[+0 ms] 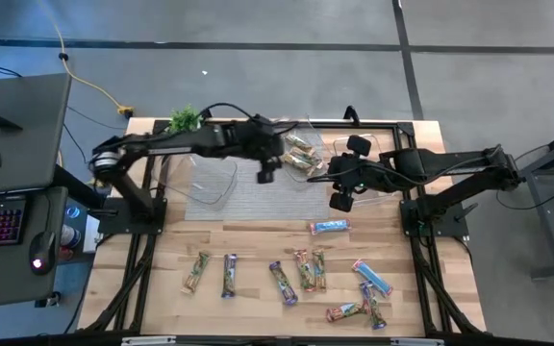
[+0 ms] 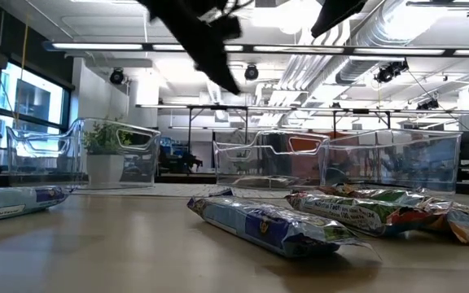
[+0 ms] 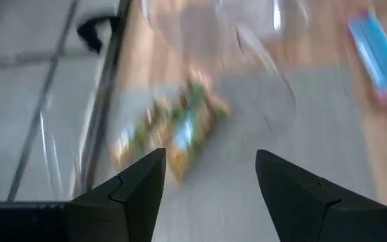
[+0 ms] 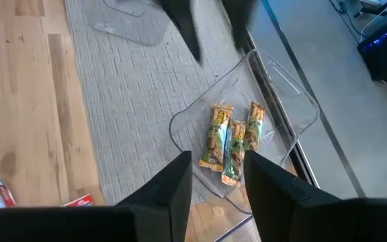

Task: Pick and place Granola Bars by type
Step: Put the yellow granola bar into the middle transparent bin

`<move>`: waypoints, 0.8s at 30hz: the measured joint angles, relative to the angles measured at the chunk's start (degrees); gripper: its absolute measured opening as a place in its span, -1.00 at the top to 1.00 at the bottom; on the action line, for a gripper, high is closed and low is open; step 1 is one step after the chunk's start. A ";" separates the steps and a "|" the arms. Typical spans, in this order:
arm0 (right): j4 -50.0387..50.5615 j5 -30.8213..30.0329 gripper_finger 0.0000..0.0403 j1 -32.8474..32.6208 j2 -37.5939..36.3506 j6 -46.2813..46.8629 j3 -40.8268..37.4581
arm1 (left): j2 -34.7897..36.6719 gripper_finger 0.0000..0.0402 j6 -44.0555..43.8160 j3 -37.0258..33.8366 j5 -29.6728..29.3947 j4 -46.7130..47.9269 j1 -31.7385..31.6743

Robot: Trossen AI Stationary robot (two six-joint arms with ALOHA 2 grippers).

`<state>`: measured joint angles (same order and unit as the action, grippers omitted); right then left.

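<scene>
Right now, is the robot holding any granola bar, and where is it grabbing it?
No. The left end effector is open and empty above the tub of green bars; the right end effector holds nothing.

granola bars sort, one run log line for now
left gripper: open, empty over tub | green bars: three in tub | right gripper: empty

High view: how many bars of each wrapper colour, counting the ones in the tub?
Green/tan bars: 7 (3 in the clear tub, 4 on the table)
Purple/dark blue bars: 3
Light blue bars: 2
Total: 12
</scene>
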<state>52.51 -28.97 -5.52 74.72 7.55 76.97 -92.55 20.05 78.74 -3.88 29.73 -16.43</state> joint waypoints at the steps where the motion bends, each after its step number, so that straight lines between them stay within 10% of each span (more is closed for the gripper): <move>1: -0.06 -0.02 0.41 0.00 0.00 0.00 0.00 | 1.58 -0.12 -1.28 0.00 -0.43 4.29 0.39; 9: -0.22 -2.17 0.41 0.00 0.00 -0.02 0.00 | 6.82 -0.12 -21.44 -3.11 4.83 26.65 7.63; 24: -3.74 -5.28 0.41 0.04 0.02 -1.13 0.00 | 6.84 -0.12 -82.40 -20.47 3.41 28.83 35.37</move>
<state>48.77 -34.25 -5.48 74.74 6.42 76.97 -85.71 -62.36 58.27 -0.47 58.55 18.94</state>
